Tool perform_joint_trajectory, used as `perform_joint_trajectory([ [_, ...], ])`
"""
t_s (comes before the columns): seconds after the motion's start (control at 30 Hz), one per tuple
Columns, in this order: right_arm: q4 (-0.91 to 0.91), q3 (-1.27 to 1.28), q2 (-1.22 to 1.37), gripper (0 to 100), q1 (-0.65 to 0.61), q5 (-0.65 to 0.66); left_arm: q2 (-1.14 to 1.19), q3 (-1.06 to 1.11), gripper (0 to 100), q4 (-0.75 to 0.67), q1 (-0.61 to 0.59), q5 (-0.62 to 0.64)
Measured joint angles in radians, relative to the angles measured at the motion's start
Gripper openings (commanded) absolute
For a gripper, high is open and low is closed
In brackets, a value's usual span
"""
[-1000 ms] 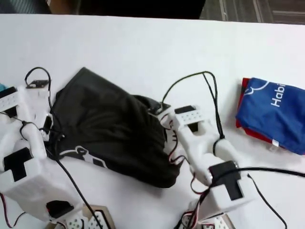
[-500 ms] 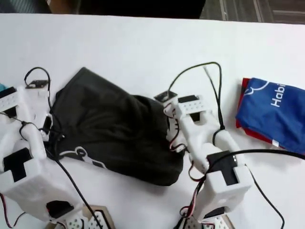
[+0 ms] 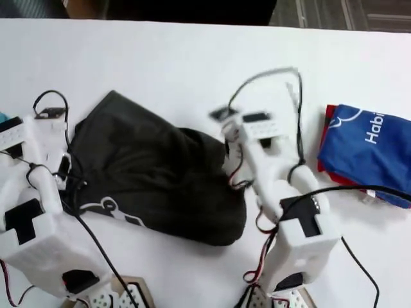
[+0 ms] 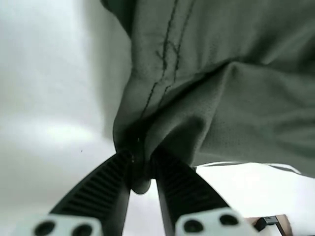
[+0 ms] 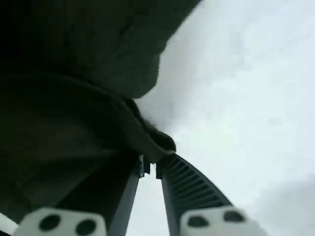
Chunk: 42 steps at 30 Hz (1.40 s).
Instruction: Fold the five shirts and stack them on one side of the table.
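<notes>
A black shirt (image 3: 154,176) with a white print lies crumpled on the white table (image 3: 192,64), left of centre. My left gripper (image 4: 141,169) is shut on a bunched fold of the black shirt (image 4: 206,98) at its left edge. My right gripper (image 5: 150,164) is shut on a fold of the black shirt (image 5: 74,98) at its right edge, lifted off the table. In the high view the right arm (image 3: 270,173) stands right of the shirt and the left arm (image 3: 32,192) at its left. Folded shirts, blue (image 3: 372,151) on top of red (image 3: 329,138), lie stacked at the right.
Black and red cables (image 3: 289,96) loop around the right arm and over the shirt's left edge. The table's far edge is bare white surface. A small teal patch (image 3: 3,119) shows at the left border.
The right arm has swung away from me and rightward, pulling the black shirt's right edge with it. The left arm has stayed put.
</notes>
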Motion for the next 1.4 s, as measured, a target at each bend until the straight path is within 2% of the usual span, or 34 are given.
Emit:
perform_joint_trajectory([
  [0.17,0.135,-0.275,-0.135,2.0,0.078,0.092,0.0,-0.005,3,0.0,0.051,0.0],
  [0.3,0.173,-0.404,-0.189,2.0,0.095,0.12,0.0,-0.098,3,0.066,0.118,0.0],
  [0.57,0.034,-0.497,-0.192,2.0,0.126,0.193,0.0,-0.535,3,0.299,0.258,0.0],
  [0.77,-0.009,-0.712,-0.192,1.9,0.192,0.213,0.0,-0.879,3,0.328,0.322,0.041],
  [0.93,-0.009,-0.873,-0.192,1.9,0.242,0.213,0.0,-1.043,3,0.328,0.39,0.083],
  [1.13,-0.009,-1.007,-0.193,1.9,0.308,0.245,-0.009,-1.008,3,0.33,0.459,0.083],
  [1.3,-0.009,-1.014,-0.195,1.9,0.325,0.272,-0.014,-0.752,3,0.33,0.446,0.044],
  [1.4,-0.009,-1.014,-0.195,1.9,0.325,0.273,-0.014,-0.603,10,0.33,0.407,-0.009],
])
